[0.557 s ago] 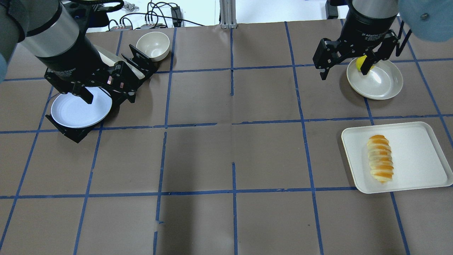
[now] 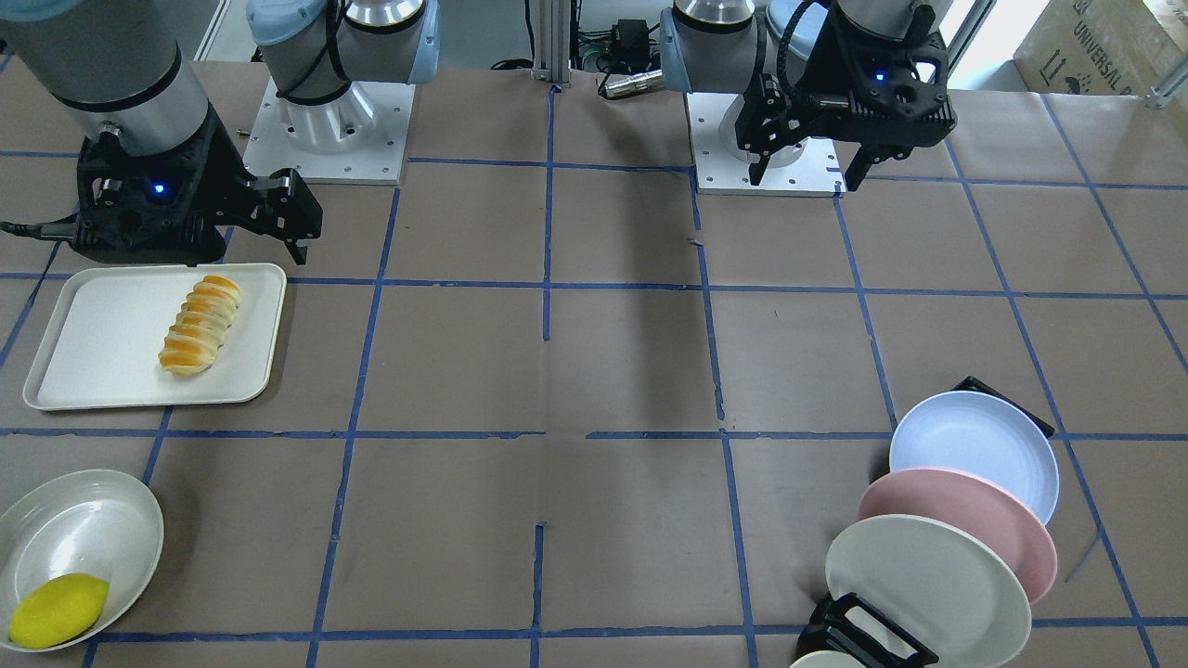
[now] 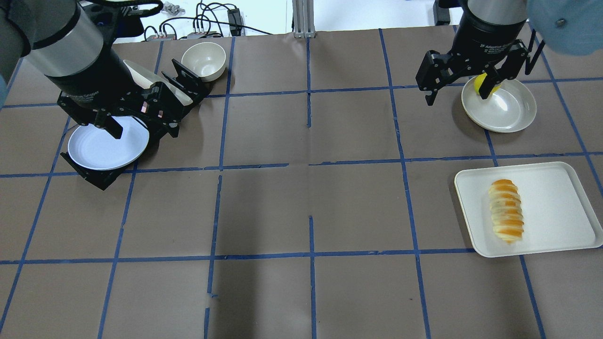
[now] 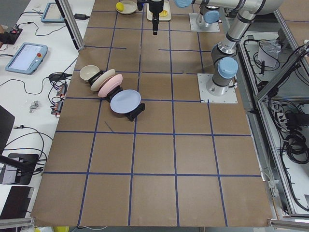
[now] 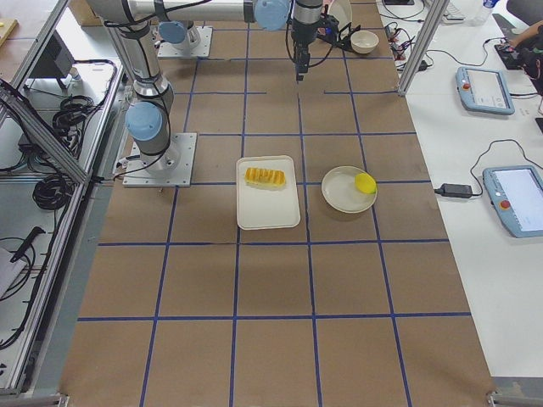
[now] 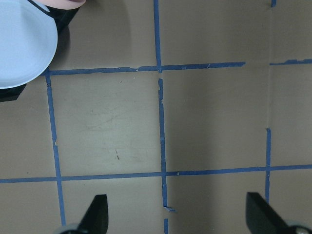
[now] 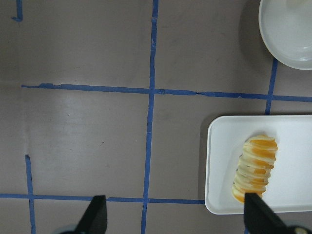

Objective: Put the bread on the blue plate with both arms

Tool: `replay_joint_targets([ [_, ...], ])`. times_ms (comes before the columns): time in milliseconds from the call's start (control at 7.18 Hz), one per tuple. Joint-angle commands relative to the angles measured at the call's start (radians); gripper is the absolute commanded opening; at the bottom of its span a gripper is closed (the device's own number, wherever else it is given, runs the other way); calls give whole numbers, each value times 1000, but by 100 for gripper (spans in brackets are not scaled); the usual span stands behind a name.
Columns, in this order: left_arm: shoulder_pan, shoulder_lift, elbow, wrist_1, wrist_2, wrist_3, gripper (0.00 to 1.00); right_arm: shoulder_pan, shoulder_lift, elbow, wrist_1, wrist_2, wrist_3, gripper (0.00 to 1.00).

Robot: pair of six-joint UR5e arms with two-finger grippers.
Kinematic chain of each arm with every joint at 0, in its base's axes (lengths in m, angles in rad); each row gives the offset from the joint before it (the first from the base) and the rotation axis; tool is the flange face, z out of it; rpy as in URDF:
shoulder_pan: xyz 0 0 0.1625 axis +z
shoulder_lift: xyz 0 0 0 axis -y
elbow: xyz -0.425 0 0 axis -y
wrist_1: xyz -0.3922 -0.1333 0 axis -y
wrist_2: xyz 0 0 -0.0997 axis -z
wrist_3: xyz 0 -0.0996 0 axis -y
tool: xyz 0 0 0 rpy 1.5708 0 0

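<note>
While all jaws are held spread, bread seen ahead of right gripper, blue plate apart from left gripper.

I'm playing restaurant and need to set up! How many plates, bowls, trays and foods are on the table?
Plates: 3 (blue plate, pink plate, cream plate)
Bowls: 2 (small bowl, lemon bowl)
Tray: 1
Foods: 2 (bread, lemon)
Total: 8
</note>
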Motion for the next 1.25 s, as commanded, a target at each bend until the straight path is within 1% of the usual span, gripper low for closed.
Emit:
replay_joint_targets([
  [0, 150, -41, 10, 0, 1, 84, 100, 0, 1, 1, 1, 0, 0, 100],
  [139, 274, -56, 10, 1, 1, 180, 100, 0, 2, -1, -1, 0, 0, 100],
  [278, 369, -93, 10, 6, -1, 250, 100, 0, 2, 4, 2, 2, 2, 100],
  [418, 433, -151, 28, 13, -1, 343, 100, -2, 2, 13, -4, 0, 2, 100],
  [557, 496, -231, 80, 13, -1, 423, 100, 0, 2, 14, -2, -2, 29, 100],
  [696, 565, -356, 158, 33, -5, 521, 100, -15, 10, 24, -1, -2, 69, 100],
  [835, 577, -477, 257, 38, -10, 536, 100, -96, 36, 56, -51, 2, 63, 98],
  [975, 574, -594, 357, 36, -14, 559, 100, -229, 59, 130, -144, 3, 8, 98],
  [1114, 574, -694, 414, 38, -13, 613, 100, -341, 70, 246, -289, 8, -138, 97],
])
